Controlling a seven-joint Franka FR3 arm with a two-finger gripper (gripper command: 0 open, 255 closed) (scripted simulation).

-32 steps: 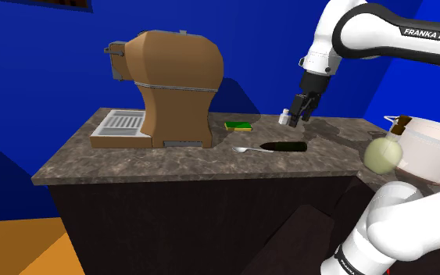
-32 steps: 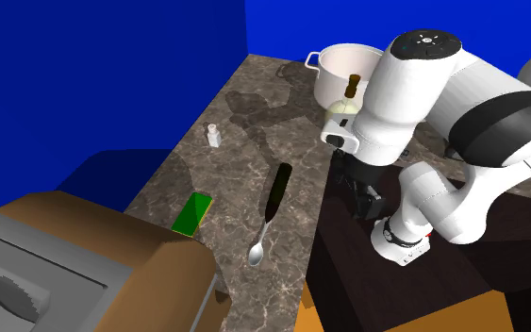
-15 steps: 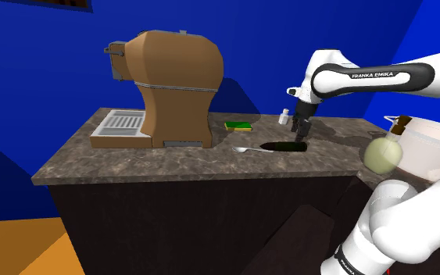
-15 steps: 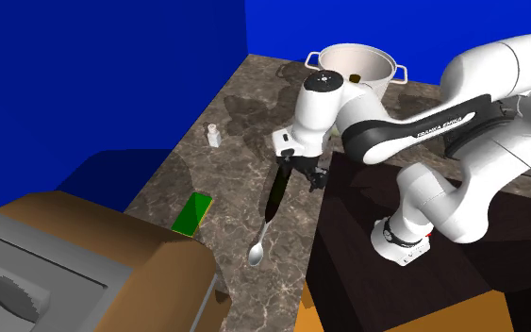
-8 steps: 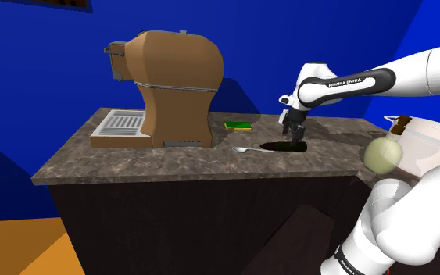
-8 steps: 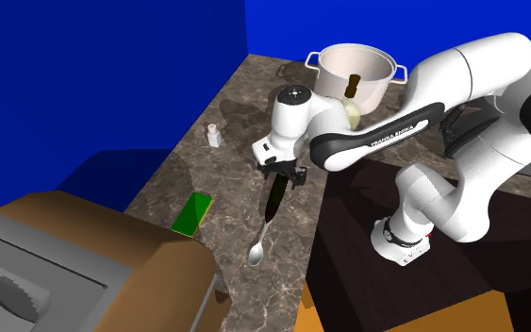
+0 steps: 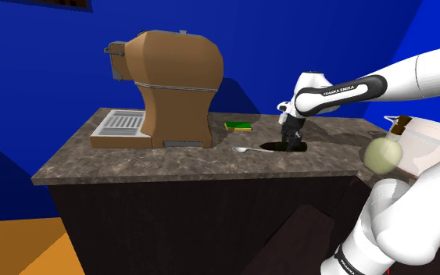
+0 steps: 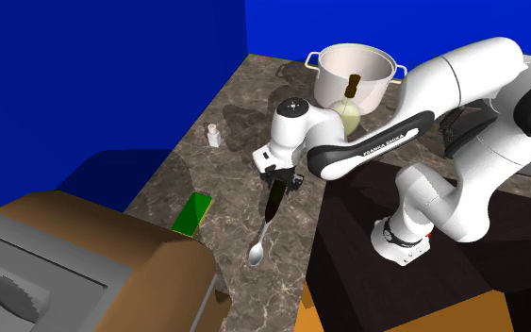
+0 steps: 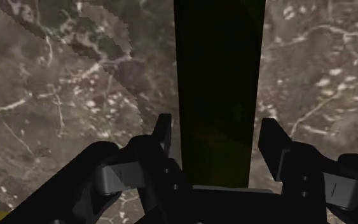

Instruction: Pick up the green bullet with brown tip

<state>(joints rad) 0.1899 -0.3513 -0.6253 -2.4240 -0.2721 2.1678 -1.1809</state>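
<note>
The bullet (image 8: 274, 203) is a long, very dark green shape lying flat on the marble counter (image 8: 225, 179); a brown tip cannot be made out. In the shoulder view its free end (image 7: 273, 146) pokes out to the left of my gripper (image 7: 291, 142). My gripper (image 8: 281, 181) has come down over the bullet's end nearest the pot. In the wrist view the bullet (image 9: 219, 76) runs away from my gripper (image 9: 219, 133), lying between the two fingers (image 9: 165, 135), which stand apart close along its sides. The gripper is open.
A spoon (image 8: 259, 243) lies just beyond the bullet's other end. A green sponge (image 8: 192, 214) and a brown coffee machine (image 7: 171, 86) are further along. A small white shaker (image 8: 213, 135) stands by the wall. A white pot (image 8: 353, 75) and a bottle (image 8: 350, 104) are behind the arm.
The arm swung in from above the counter's edge and lowered. My gripper now sits down at counter level, straddling the bullet's end. The bullet has not moved.
</note>
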